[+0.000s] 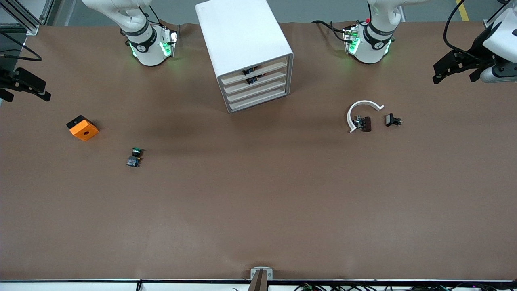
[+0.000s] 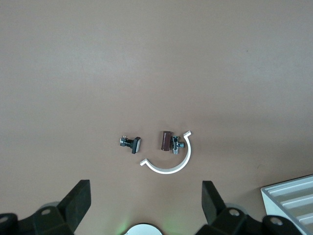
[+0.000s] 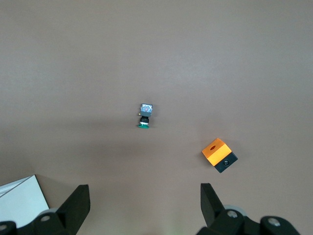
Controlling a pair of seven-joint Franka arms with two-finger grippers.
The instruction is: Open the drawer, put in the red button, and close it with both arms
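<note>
The white cabinet stands between the two arm bases, all four cream drawer fronts pushed in. The drawer is second from the top. No red cap shows anywhere. A small black-and-blue part sits in the slot just above that drawer's front, and I cannot tell whether it is the red button. My left gripper hangs open and empty over the left arm's end of the table. My right gripper hangs open and empty over the right arm's end.
A green-capped switch and an orange block lie toward the right arm's end. A white C-shaped ring, a brown part and a black part lie toward the left arm's end.
</note>
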